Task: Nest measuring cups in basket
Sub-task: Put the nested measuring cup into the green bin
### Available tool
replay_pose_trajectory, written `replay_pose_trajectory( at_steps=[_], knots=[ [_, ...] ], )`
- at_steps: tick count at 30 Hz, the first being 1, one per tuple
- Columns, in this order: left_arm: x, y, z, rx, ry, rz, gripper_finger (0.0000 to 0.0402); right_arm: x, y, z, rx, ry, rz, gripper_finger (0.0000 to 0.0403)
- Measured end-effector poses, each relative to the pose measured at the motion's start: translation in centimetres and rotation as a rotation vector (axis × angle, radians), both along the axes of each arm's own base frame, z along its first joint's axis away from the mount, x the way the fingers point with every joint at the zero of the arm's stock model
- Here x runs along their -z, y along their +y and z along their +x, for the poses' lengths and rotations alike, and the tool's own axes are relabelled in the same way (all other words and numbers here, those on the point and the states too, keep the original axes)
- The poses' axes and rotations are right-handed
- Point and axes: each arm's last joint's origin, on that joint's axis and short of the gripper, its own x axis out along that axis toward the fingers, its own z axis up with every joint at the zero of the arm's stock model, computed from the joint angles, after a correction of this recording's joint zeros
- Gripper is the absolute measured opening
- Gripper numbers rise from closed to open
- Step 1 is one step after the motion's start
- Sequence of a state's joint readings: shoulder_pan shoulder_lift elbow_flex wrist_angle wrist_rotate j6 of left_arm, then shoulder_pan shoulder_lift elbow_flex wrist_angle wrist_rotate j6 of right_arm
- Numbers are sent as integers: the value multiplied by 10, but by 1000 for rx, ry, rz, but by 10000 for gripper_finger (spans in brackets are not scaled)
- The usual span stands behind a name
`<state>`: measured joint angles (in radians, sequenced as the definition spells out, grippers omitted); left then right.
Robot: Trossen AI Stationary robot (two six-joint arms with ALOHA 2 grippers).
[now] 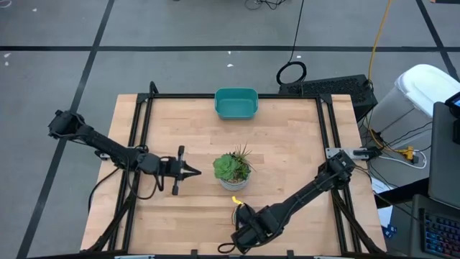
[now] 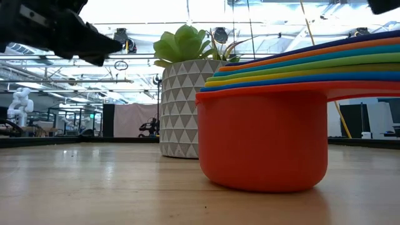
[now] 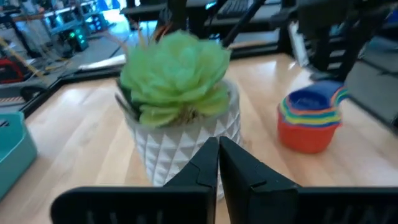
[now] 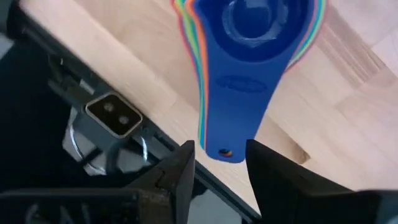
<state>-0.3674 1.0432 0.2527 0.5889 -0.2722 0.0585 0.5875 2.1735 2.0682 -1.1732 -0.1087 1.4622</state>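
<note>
One stack of nested measuring cups (image 2: 262, 134) stands on the tabletop (image 1: 287, 144), the red one at the bottom and a blue one on top; about seven coloured rims show in the low view. One teal basket (image 1: 236, 103) sits at the far edge of the tabletop, well apart from the stack. One potted plant (image 1: 233, 170) stands between them, just beside the cups. The right tool (image 4: 217, 163) is at the near edge, its fingers apart on either side of the tip of the blue top handle; whether they touch it I cannot tell. The handles fan out together, long axis running from the bowls toward that tool. The left tool (image 3: 219, 163), fingers together, points at the plant.
</note>
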Motion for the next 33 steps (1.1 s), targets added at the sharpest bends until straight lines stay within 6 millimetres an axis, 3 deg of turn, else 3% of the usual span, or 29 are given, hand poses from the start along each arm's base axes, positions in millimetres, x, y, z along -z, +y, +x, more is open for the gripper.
replay_pose_trajectory(
  at_steps=[6,13,20,26,33],
  knots=[
    [-10,7,-4,18,-39,-40,58,-2,6,1,-206,-62,46,149],
    [-13,13,-6,-7,-43,-42,101,-3,8,7,-314,-146,55,144],
    [-11,14,-6,-10,-25,-31,117,-2,-2,7,-252,-98,4,156],
    [-9,14,-7,-10,-6,-17,118,1,-10,-5,-249,30,-75,206],
    [-7,14,-7,-10,18,-7,118,1,-7,-1,-113,3,-50,294]
  ],
)
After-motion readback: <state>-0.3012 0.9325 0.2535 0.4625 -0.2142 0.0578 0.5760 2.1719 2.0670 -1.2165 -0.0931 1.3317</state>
